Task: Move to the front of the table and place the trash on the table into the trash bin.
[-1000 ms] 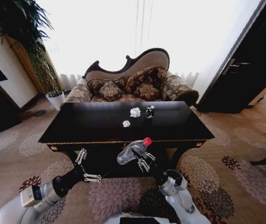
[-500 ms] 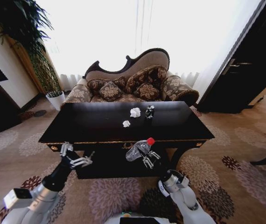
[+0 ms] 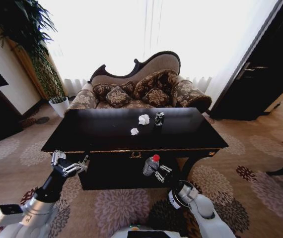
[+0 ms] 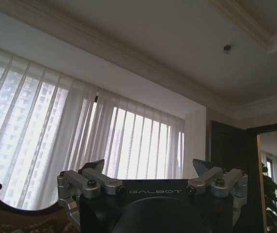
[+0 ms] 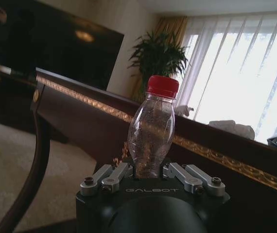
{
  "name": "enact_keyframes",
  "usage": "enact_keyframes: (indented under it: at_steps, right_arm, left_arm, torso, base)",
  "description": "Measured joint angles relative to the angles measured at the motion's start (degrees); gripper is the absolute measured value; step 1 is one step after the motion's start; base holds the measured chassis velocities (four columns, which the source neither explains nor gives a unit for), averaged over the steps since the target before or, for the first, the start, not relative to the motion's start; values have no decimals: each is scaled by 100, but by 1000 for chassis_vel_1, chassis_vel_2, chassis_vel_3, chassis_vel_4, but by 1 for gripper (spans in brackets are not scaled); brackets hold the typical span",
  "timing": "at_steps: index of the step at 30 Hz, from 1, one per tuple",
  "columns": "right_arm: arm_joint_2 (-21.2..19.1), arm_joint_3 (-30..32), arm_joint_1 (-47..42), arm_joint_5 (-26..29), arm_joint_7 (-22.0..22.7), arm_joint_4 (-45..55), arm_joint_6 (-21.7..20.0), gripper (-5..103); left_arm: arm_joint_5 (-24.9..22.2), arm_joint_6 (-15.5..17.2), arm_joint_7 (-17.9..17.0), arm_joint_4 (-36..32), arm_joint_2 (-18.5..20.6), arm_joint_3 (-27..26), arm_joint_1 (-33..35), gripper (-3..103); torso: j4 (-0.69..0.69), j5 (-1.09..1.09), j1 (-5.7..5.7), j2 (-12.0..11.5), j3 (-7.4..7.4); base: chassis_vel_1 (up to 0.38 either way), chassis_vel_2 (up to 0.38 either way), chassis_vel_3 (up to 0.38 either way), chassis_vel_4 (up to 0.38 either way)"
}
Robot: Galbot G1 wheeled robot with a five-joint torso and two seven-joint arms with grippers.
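The left gripper [image 3: 70, 166] hangs spread wide and empty beside the table's [image 3: 102, 136] left front corner. On the tabletop lie two paper wads [image 3: 134, 131] and a can [image 3: 159, 118]. The right gripper [image 3: 157, 172] clamps the bottle [image 3: 151, 165] upright below the front edge.

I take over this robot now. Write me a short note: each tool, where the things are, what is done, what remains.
Right tool: shut on the bottle, held upright below the table front edge.
Left tool: open, empty, raised at the table's front left corner.
On the table: two paper wads and a dark can.
Done: bottle is off the table.
Left: drop the bottle in the bin, then the wads and can.
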Motion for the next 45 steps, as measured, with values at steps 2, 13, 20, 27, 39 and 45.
enact_keyframes:
  at_steps: [2, 13, 20, 27, 39, 45]
  right_arm:
    - [-23, -16, 17, -331, 241, -110, -49, 22]
    - [-95, -43, 236, -1737, 1564, -1347, -548, 22]
    - [-142, -125, 436, -1887, 2232, -2211, -793, 22]
    - [-105, -137, 674, -1709, 2563, -2898, -1062, 22]
    - [2, 66, 1083, -1227, 2789, -3943, -1258, 22]
    - [67, 189, 1330, -1017, 2939, -4211, -1305, 22]
  left_arm:
    - [-17, 0, 4, 4, 5, -14, -31, 100]
    - [-113, -11, 21, 132, 155, -38, -182, 100]
    - [-148, -16, 27, 160, 190, -55, -201, 100]
    - [-110, -17, 36, 193, 196, -10, -222, 100]
    - [-295, -11, 37, 239, 264, -181, -259, 100]
    - [-331, -10, 40, 256, 294, -242, -260, 100]
  torso:
    - [0, 0, 0, 0, 0]
    - [1, 0, 0, 0, 0]
    - [0, 0, 0, 0, 0]
    - [0, 0, 0, 0, 0]
    - [0, 0, 0, 0, 0]
    - [0, -1, 0, 0, 0]
  base:
    - [0, 0, 0, 0]
    - [0, 0, 0, 0]
    - [0, 0, 0, 0]
    - [0, 0, 0, 0]
    - [0, 0, 0, 0]
    - [0, 0, 0, 0]
